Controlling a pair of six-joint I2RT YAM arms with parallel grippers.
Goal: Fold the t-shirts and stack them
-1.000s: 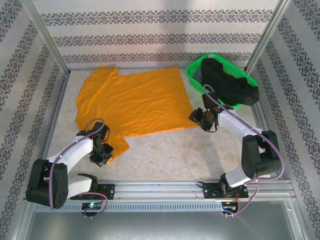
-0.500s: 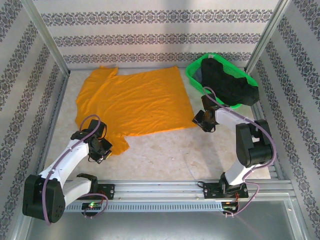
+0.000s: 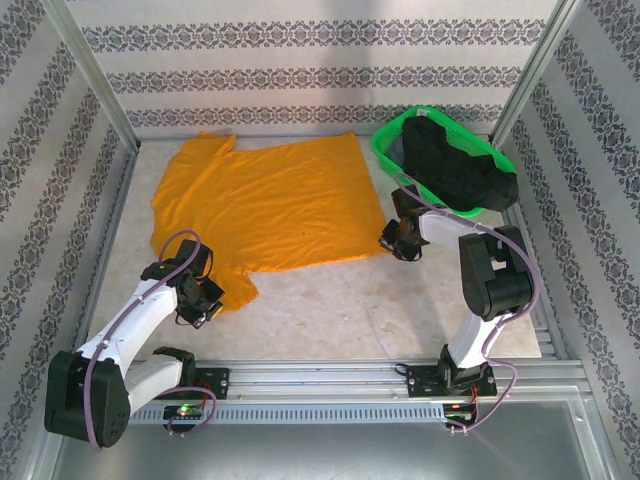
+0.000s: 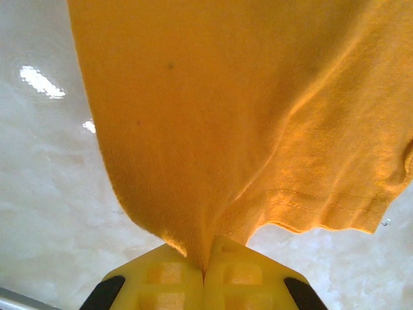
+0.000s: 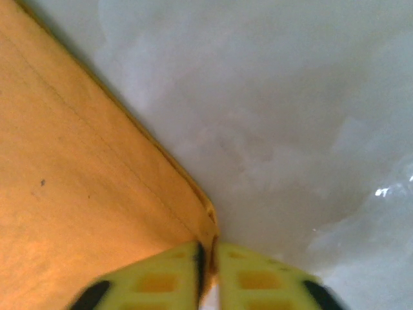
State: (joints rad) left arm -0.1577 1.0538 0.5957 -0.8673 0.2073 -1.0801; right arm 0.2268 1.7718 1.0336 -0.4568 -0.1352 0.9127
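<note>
Orange t-shirt (image 3: 265,205) spread flat across the pale worktop (image 3: 330,300), left claw (image 4: 205,261) pinched tight on its near-left sleeve, right claw (image 5: 208,261) closed on its near-right corner, black t-shirt (image 3: 455,170) heaped in the green basket (image 3: 385,152) at far right

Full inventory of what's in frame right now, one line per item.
orange t-shirt: 1, bright orange, spread flat over the table's middle and far left
black t-shirt: 1, black, bundled in the basket, hanging over its right rim
basket: 1, green mesh, far right corner of the table
table: 1, pale marbled, under everything
left tool: 1, yellow fingers, shut on the orange t-shirt's near left corner
right tool: 1, yellow fingers, shut on the orange t-shirt's near right corner
</note>
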